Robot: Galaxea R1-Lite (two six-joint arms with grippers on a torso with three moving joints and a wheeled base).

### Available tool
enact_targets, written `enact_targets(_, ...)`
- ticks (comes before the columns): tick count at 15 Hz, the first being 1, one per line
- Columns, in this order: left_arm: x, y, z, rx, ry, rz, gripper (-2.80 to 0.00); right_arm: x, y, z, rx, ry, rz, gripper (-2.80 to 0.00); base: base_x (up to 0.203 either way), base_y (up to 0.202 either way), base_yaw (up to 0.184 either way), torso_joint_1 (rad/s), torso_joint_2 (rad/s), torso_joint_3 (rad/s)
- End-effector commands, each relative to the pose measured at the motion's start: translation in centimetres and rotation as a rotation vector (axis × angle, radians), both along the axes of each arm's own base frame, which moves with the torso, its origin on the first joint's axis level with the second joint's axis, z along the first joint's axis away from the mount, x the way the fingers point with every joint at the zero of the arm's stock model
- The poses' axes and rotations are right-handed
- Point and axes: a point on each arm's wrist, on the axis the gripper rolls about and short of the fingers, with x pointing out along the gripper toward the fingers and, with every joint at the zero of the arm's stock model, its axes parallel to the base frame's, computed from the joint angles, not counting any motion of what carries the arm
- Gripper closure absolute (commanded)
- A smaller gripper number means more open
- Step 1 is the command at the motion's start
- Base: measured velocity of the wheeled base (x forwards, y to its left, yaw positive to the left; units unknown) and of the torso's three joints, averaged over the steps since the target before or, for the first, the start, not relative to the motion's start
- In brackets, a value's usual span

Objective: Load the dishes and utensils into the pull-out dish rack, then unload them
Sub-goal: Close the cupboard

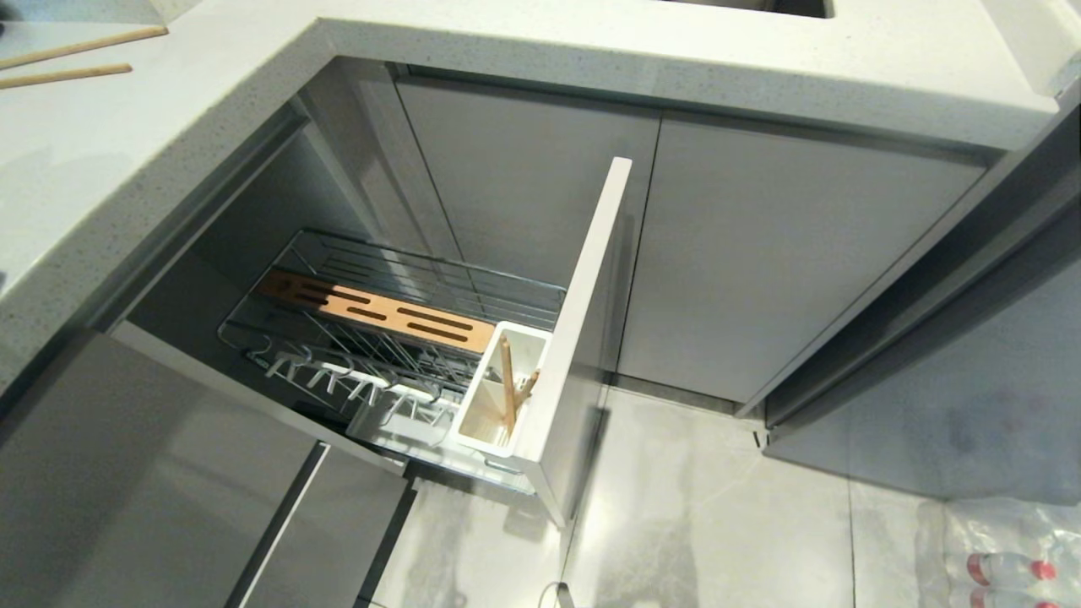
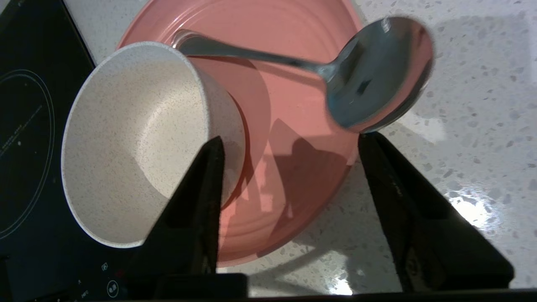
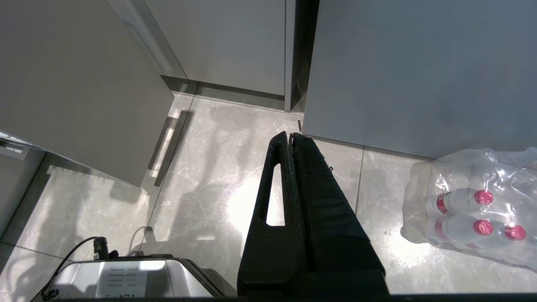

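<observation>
While the pull-out dish rack (image 1: 397, 338) sits dragged out of the cabinet with its wire prongs bare, most of the stuff looks like it's up on the table (image 1: 110, 177) already, so my guess is we're deep in the unloading half. The pink plate (image 2: 293, 126) lies flat on the speckled top next to a black cooktop (image 2: 33, 126), and the white bowl (image 2: 134, 142) is sitting on the plate, right side up. The left hand (image 2: 289, 142) hovers right above them with its fingers spread apart and nothing between them. The spoon (image 2: 369, 79) shows just past the fingertips, handle reaching over the plate; whether it's resting on the rim or dropping, I can't tell. The right hand (image 3: 291, 138) is down low over the floor, pinched closed, holding nothing. Two chopsticks (image 1: 76, 55) lie on the table, but something wooden stands in the white utensil cup (image 1: 498, 393). That looks like the only thing left to pull out.
</observation>
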Motion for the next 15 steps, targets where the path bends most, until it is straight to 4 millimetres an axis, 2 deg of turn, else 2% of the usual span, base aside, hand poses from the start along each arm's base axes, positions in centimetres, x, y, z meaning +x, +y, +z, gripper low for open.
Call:
enact_targets(1, -0.2, -0.1, 0.2, 0.003, -0.009, 0.004, -2.8, 0.0, 0.0, 0.0, 0.0, 0.002, 0.0, 0.0, 0.0, 0.0, 0.0, 0.0, 0.0, 0.0)
enact_targets(6, -2.2, -0.6, 1.8, 0.023, -0.1, -0.001, -2.8, 0.0, 0.0, 0.0, 0.0, 0.002, 0.0, 0.0, 0.0, 0.0, 0.0, 0.0, 0.0, 0.0)
enact_targets(7, -2.7, -0.8, 2.3, 0.027, -0.134, -0.006, 0.0, 0.0, 0.0, 0.0, 0.0, 0.002, 0.0, 0.0, 0.0, 0.0, 0.0, 0.0, 0.0, 0.0)
enact_targets(11, -4.1, -1.4, 4.9, 0.002, -0.403, -0.028, 0.0, 0.0, 0.0, 0.0, 0.0, 0.002, 0.0, 0.0, 0.0, 0.0, 0.0, 0.0, 0.0, 0.0)
enact_targets(15, -4.1, -2.4, 6.6, -0.162, -0.698, -0.166, 0.0, 0.0, 0.0, 0.0, 0.0, 0.002, 0.0, 0.0, 0.0, 0.0, 0.0, 0.0, 0.0, 0.0)
